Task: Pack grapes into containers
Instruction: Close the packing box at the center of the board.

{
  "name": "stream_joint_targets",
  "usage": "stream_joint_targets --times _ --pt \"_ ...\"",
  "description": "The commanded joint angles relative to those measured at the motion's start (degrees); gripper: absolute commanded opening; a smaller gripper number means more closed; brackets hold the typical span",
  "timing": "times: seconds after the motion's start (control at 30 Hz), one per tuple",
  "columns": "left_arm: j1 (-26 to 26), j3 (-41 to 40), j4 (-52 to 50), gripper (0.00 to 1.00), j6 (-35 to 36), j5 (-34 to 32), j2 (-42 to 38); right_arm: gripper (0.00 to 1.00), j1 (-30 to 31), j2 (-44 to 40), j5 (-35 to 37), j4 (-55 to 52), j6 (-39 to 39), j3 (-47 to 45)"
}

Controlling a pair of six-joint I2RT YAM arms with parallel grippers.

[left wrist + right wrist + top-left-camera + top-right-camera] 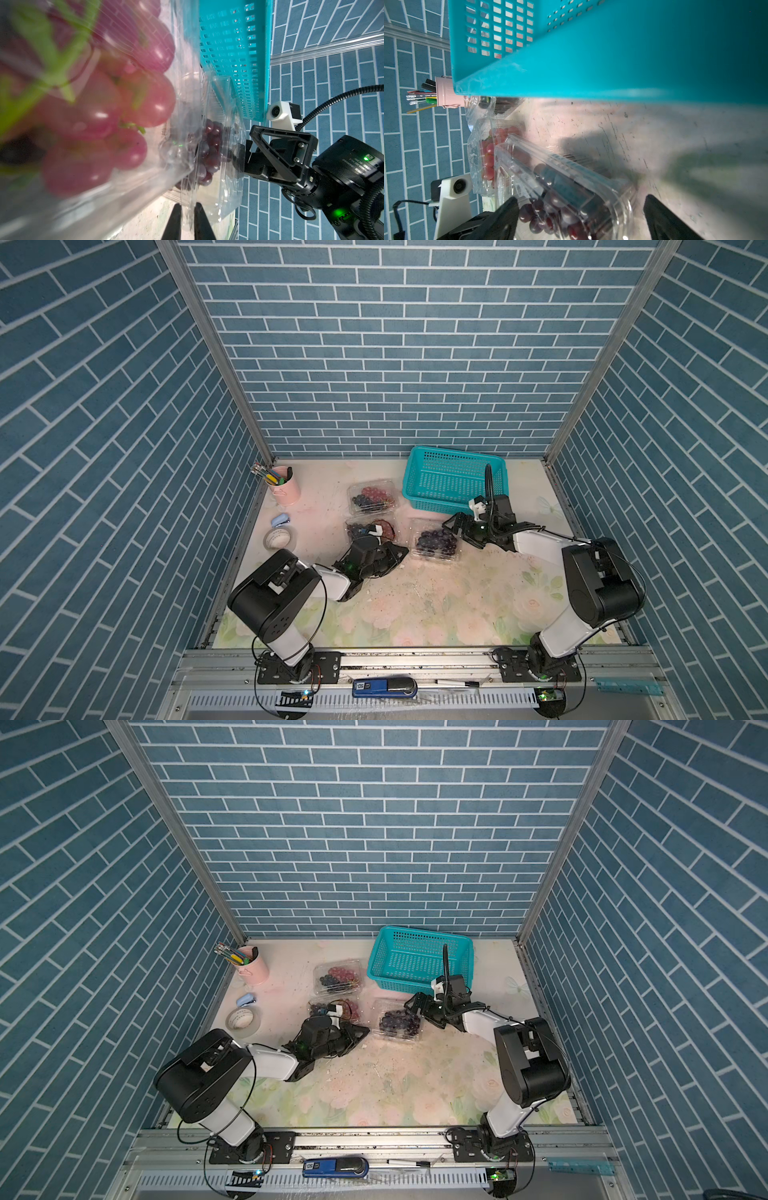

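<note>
The left end effector (188,204) pinches the rim of the clear plastic clamshell box (228,197) of dark purple grapes (209,158) straight ahead; the right end effector (580,198) straddles it, spread wide.

Lab cell: brick-print walls (374,344), aluminium frame (212,344)

In the left wrist view the red grapes (108,108) are blurred against the lens and cropped at the frame's edge. Of the left gripper (188,204) only the jaws' tips are shown, closed on a thin clear flap (187,193); which of the containers (226,187) it belongs to cannot be told. In the right wrist view the teal basket (612,62) is blurred and cropped, and the right gripper (580,198) is cut off at the frame's edge.
</note>
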Motion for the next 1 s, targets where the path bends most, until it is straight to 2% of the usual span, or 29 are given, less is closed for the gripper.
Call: stream_joint_targets --times 0.0,0.43,0.67,0.97 --pt "-0.4 -1.1 0.1 0.13 0.1 -1.0 0.7 0.95 0.4 -0.6 0.8 0.1 0.9 -1.1" --pt "-0.6 -0.8 0.3 0.11 0.3 -1.1 1.1 0.95 0.6 -0.7 0.8 0.1 1.0 -1.2" --pt "-0.8 -0.4 0.1 0.16 0.3 -1.2 1.4 0.95 0.9 -0.6 0.6 0.6 1.7 -1.6" --pt "-1.3 -0.3 0.5 0.16 0.1 -1.3 2.3 0.95 1.8 0.0 0.7 1.8 2.6 -2.2"
